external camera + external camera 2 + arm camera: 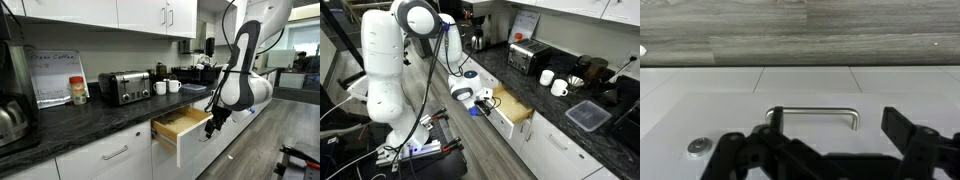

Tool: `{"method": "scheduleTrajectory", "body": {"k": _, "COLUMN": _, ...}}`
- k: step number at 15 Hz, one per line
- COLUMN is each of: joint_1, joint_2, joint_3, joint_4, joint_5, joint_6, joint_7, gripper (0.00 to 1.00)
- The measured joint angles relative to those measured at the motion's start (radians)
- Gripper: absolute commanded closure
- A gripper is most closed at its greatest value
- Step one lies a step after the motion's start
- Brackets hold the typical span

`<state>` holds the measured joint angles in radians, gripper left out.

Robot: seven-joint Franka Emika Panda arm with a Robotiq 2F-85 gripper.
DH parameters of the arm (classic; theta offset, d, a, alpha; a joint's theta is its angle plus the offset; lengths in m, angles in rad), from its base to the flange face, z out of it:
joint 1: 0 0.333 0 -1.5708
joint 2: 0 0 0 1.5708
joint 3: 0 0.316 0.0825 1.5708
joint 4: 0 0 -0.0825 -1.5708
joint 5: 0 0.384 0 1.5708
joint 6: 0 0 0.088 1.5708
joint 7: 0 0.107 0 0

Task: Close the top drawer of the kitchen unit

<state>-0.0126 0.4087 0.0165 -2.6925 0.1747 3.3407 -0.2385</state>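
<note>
The top drawer point(180, 122) of the kitchen unit point(90, 118) stands pulled out, and its light wooden interior shows in both exterior views point(515, 107). My gripper point(212, 125) is right at the drawer's white front, below counter-edge height point(480, 100). In the wrist view the white drawer front fills the lower part of the frame with its silver bar handle point(812, 112) in the middle. My gripper point(835, 128) is open. Its two dark fingers sit apart in front of the panel, the left one by the handle's left end. I cannot tell whether the fingers touch the front.
On the dark speckled countertop point(535, 85) stand a toaster point(124, 87), two white mugs point(165, 87), a jar point(78, 90) and a dark container point(588, 115). Grey wood-look floor point(505, 160) runs along the cabinets. The robot's base with cables point(415, 150) stands near the drawer.
</note>
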Motion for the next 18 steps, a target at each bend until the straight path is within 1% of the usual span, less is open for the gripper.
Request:
{"method": "scheduleTrajectory", "body": {"k": 3, "joint_1": -0.024, "joint_2": 0.094, "joint_3": -0.019, "joint_4": 0.057, "joint_5": -0.123, "joint_6": 0.046, "joint_7": 0.038, "gripper": 0.0}}
{"method": "scheduleTrajectory", "body": {"k": 6, "joint_1": -0.028, "joint_2": 0.164, "joint_3": -0.032, "joint_4": 0.118, "joint_5": -0.186, "joint_6": 0.06, "joint_7": 0.043, "gripper": 0.0}}
{"method": "scheduleTrajectory", "body": {"k": 12, "joint_1": -0.028, "joint_2": 0.205, "joint_3": -0.037, "joint_4": 0.197, "joint_5": -0.229, "joint_6": 0.068, "joint_7": 0.043, "gripper": 0.0}}
{"method": "scheduleTrajectory", "body": {"k": 18, "joint_1": -0.028, "joint_2": 0.226, "joint_3": -0.037, "joint_4": 0.238, "joint_5": -0.24, "joint_6": 0.071, "joint_7": 0.043, "gripper": 0.0}}
